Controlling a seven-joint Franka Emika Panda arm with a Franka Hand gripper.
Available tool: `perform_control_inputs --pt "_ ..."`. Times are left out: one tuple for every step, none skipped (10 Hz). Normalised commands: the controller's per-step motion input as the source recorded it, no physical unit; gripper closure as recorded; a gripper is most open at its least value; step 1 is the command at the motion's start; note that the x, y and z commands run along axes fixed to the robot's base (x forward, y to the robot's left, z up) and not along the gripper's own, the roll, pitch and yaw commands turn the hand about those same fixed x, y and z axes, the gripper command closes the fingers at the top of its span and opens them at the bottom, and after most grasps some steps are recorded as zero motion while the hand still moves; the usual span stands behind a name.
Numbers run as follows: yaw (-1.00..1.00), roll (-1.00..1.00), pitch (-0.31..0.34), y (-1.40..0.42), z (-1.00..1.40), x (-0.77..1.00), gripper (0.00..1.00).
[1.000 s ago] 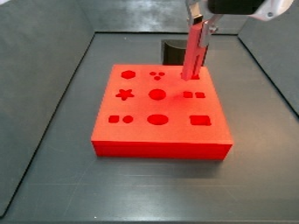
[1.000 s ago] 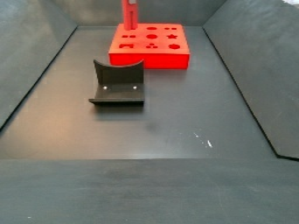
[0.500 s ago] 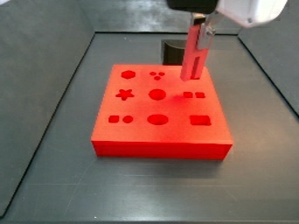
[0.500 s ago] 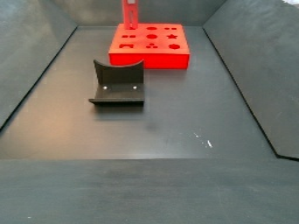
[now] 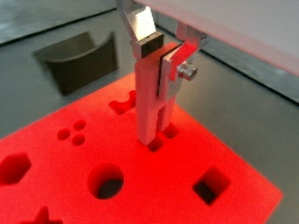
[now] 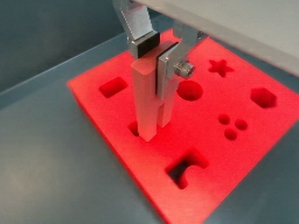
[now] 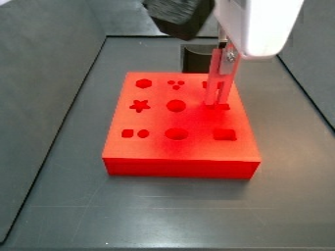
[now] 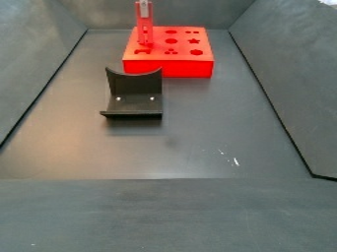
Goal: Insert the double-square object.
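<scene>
The gripper [image 5: 156, 63] is shut on the upper part of the double-square object [image 5: 152, 105], a long slim red peg held upright; both wrist views show it [image 6: 149, 105]. The gripper [image 7: 224, 54] stands above the right side of the flat red board [image 7: 157, 147]. The peg's [image 7: 216, 83] two prongs reach the board's surface at the double-square hole [image 5: 170, 132] but are not in it yet. In a side view the peg [image 8: 142, 18] stands at the far left of the board [image 8: 178, 65].
The board has several other shaped holes: a star [image 7: 137, 105], a round hole [image 7: 175, 105], a square [image 7: 224, 133]. The dark grey curved fixture [image 8: 132, 94] stands on the floor apart from the board, also in a wrist view [image 5: 79, 59]. Grey walls [image 7: 53, 88] enclose the floor.
The gripper has moved down with the peg. The peg's lower end has dropped from above the board to the double-square hole.
</scene>
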Motion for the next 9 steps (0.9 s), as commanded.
perform_control_inputs --pt "-0.85 -0.05 0.097 -0.06 0.05 0.08 1.0" --pt "-0.73 -0.05 0.089 -0.05 0.06 0.18 1.0" --pt "0.0 0.0 0.0 0.0 0.0 0.02 1.0" --pt "0.13 -0.01 -0.006 -0.2 -0.06 0.0 1.0" --pt "0.27 0.0 0.0 -0.33 -0.03 -0.16 1.0" --pt "0.4 0.0 -0.019 -0.35 -0.03 -0.24 1.0" --pt "0.29 0.0 -0.059 -0.17 -0.05 -0.02 1.0" --pt "0.09 0.0 0.0 0.04 0.0 0.0 1.0" --pt "0.04 0.0 0.017 0.2 0.07 0.1 1.0"
